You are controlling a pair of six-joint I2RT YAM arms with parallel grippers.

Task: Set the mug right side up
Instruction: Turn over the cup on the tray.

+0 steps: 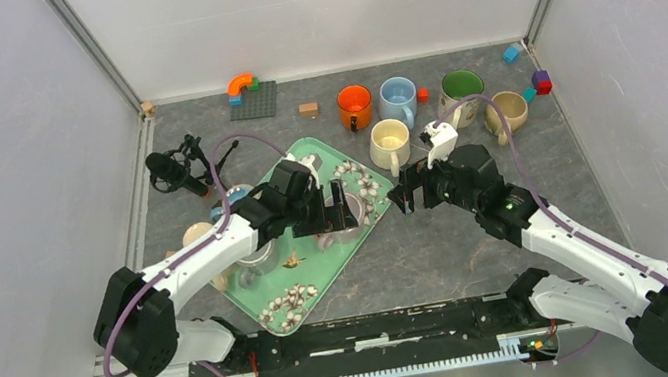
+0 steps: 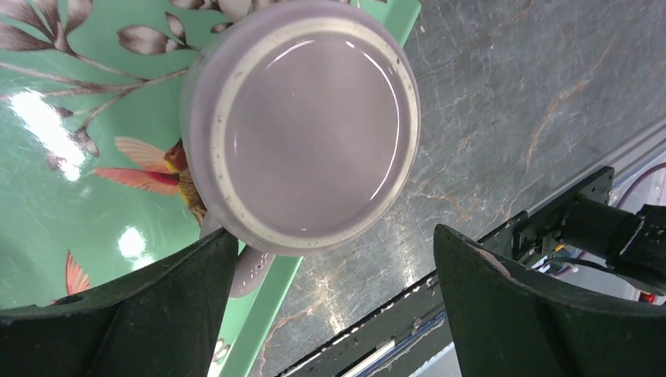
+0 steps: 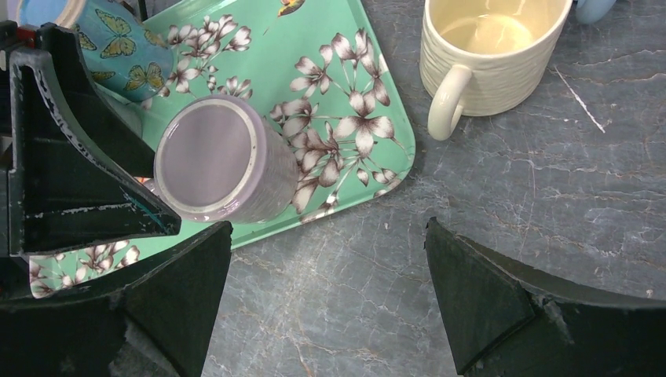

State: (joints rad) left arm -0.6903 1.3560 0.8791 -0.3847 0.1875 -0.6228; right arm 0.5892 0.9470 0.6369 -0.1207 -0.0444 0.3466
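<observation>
A lavender mug [image 2: 302,126] stands upside down, flat base up, at the near right corner of the green flowered tray [image 3: 275,71]. Its handle [image 2: 251,267] points along the tray's edge. My left gripper [image 2: 334,236] hovers at the mug's handle side with its jaws open wide, its fingers not around the base and not touching it. My right gripper [image 3: 327,228] is open over bare grey table just right of the tray, with nothing between its fingers. In the right wrist view the mug [image 3: 208,157] shows beside the left gripper's black finger [image 3: 71,157].
A cream mug [image 1: 390,144] stands close behind my right gripper [image 1: 404,193]. Orange [image 1: 354,104], blue [image 1: 398,97], green [image 1: 462,87] and beige [image 1: 508,112] mugs stand behind it. A butterfly cup [image 3: 126,55] sits by the tray's far side. A black device [image 1: 175,170] lies left.
</observation>
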